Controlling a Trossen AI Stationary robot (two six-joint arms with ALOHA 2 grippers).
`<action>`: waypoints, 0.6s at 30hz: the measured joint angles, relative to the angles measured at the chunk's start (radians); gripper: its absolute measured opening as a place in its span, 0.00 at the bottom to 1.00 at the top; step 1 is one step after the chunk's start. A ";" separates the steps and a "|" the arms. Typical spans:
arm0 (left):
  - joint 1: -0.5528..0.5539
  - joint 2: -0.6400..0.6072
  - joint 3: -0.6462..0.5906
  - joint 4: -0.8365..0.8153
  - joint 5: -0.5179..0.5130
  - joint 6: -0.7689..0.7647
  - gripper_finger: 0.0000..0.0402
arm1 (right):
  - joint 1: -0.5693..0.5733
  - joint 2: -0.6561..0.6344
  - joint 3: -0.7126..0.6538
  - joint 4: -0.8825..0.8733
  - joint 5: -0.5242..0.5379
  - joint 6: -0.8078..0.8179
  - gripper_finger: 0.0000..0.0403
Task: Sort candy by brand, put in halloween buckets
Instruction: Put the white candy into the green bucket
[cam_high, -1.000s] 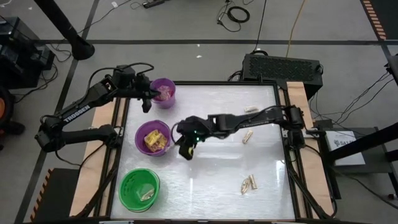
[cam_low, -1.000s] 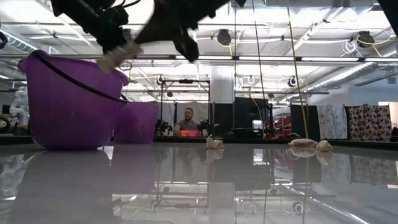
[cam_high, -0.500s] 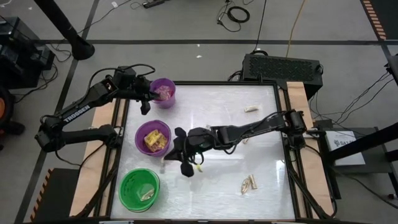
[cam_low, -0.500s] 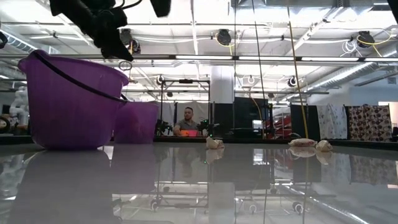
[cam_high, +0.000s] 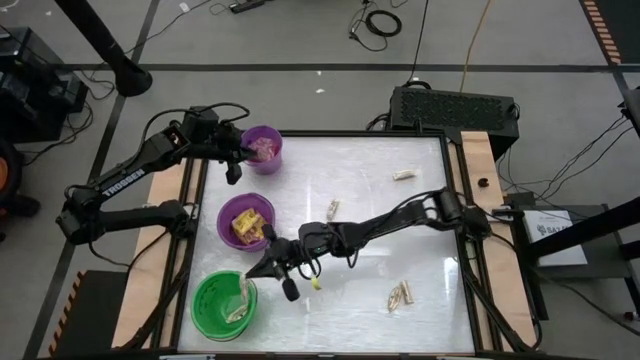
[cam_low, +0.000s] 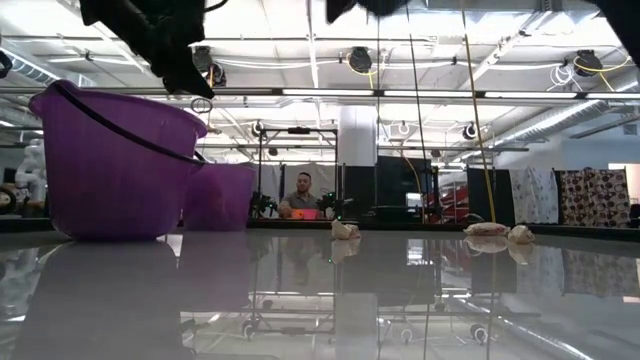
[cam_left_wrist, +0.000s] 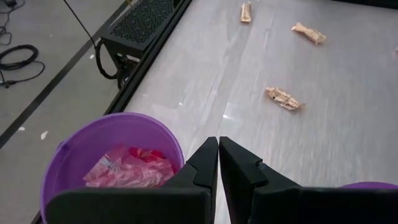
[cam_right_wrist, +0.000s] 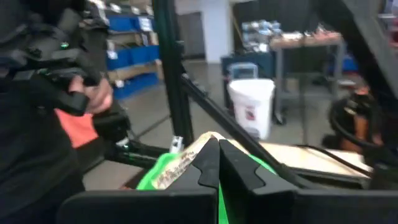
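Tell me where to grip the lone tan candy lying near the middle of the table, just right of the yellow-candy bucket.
Take the tan candy across its narrow middle, coming straight down from above. It lies flat and slim, long axis running roughly toward and away from the table's far edge, so set the fingers on its two long sides. It sits clear of the wider purple bucket, leaving room.

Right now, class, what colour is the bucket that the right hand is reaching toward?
Bright green: the bucket at the table's front-left corner, clearest in the high view.
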 joint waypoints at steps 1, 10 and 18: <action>0.000 0.000 0.000 -0.001 0.000 0.000 0.06 | -0.003 0.025 0.010 0.030 -0.020 0.002 0.00; 0.000 0.000 0.000 -0.024 0.000 -0.003 0.06 | -0.016 0.282 0.344 -0.071 -0.231 0.044 0.00; 0.000 -0.001 0.000 -0.123 -0.001 -0.003 0.06 | -0.026 0.289 0.407 -0.211 -0.194 0.093 0.01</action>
